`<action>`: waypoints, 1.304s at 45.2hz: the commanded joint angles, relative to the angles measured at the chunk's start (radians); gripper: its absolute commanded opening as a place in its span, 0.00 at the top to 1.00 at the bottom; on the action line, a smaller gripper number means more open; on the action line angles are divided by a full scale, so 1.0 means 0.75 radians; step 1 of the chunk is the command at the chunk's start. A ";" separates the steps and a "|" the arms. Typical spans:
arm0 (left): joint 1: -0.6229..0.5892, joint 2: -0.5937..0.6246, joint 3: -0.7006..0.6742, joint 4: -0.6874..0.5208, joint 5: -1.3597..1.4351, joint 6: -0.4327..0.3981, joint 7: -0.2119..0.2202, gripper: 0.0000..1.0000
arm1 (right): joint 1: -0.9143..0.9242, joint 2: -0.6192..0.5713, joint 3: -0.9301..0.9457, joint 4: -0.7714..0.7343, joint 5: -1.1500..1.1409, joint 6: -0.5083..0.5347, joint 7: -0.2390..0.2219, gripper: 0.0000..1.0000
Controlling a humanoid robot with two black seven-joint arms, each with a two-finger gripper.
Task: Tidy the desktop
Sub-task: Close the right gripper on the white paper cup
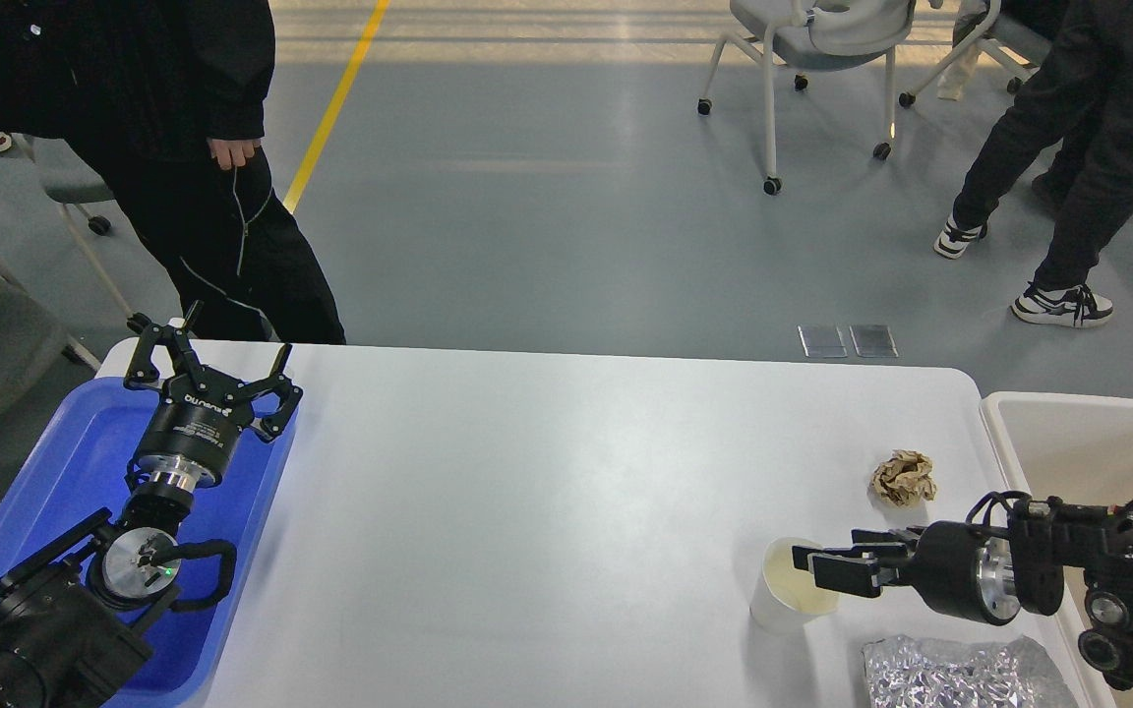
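Head view, looking forward and down. The white desk (547, 511) fills the lower half of the frame, its far edge meeting a grey floor (547, 197).

Left side: a blue tray (65, 472) lies on the desk's near-left corner. The left arm rises over the tray, and the left gripper (208, 369) stands above the tray's far rim with its jaws spread wide and nothing between them.

Right side: a pale paper cup (785, 600) stands upright on the desk near the front-right, its mouth facing up. The right arm enters from the right edge, and the right gripper (837, 570) reaches leftward to the cup's right rim. Its fingers overlap the rim; whether the jaws grip the rim or merely hover at it cannot be told.

A crumpled brown paper ball (904, 478) rests on the desk behind the cup and apart from it. A sheet of crumpled foil (960, 674) lies at the desk's front edge, just right of the cup. A beige bin (1068, 442) stands beside the desk's right edge.

Background: a person in black (183, 147) stands behind the desk's far-left corner; a second person (1088, 147) stands at upper right, near a wheeled chair (812, 49). A yellow line (335, 103) crosses the floor.
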 commanded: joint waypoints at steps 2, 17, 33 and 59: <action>0.000 0.000 0.001 -0.001 0.000 0.000 0.000 0.00 | -0.055 0.052 0.013 -0.048 -0.002 -0.009 0.001 0.10; 0.000 0.000 0.001 0.001 0.000 0.000 0.000 0.00 | -0.067 0.115 0.011 -0.113 -0.020 -0.021 0.050 0.35; 0.000 0.000 0.001 0.001 0.000 0.000 0.000 0.00 | -0.069 0.154 0.011 -0.181 -0.012 -0.043 0.052 1.00; 0.000 0.000 0.001 -0.001 0.002 0.000 0.000 0.00 | 0.143 -0.117 -0.003 -0.042 0.029 0.016 0.079 1.00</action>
